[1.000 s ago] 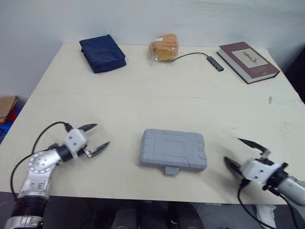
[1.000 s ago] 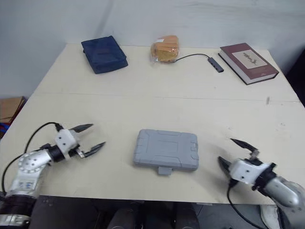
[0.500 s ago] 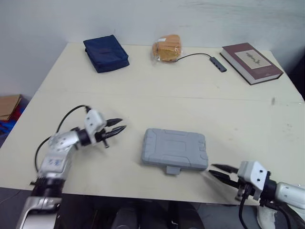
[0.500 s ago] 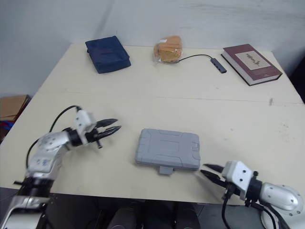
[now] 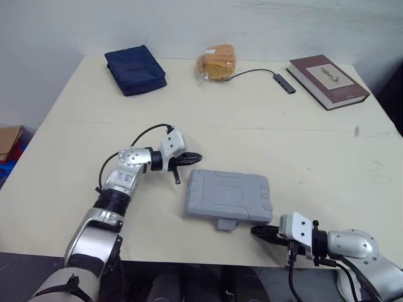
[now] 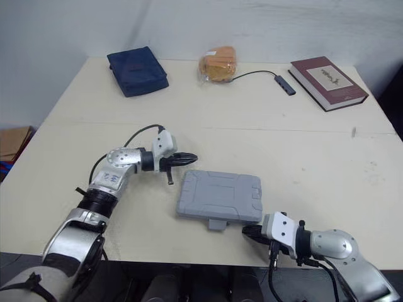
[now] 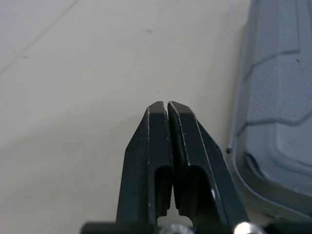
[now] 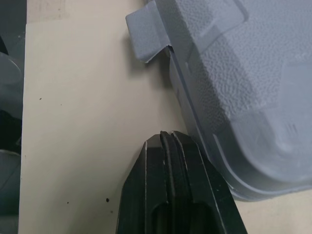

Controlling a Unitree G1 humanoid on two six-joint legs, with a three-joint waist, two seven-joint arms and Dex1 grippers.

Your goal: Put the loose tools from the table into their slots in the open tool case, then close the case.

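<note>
A grey plastic tool case [image 5: 229,197] lies shut and flat near the table's front edge, its latch tab [image 5: 227,224] facing me. My left gripper [image 5: 194,156] is shut with nothing in it, its tips just off the case's far left corner [image 7: 253,97]. My right gripper [image 5: 259,231] is also shut and empty, low at the front edge, pointing at the case's near right corner [image 8: 243,161] beside the latch tab [image 8: 146,41].
At the back of the table lie a dark blue pouch [image 5: 135,70], a wrapped bun [image 5: 216,62], a small USB hub on a cable [image 5: 284,83] and a maroon book [image 5: 327,80]. A cardboard box [image 5: 7,141] sits on the floor at the left.
Both grippers went from open to shut. The left one swung in from the left to the case's far left corner; the right one slid left along the front edge to the near right corner.
</note>
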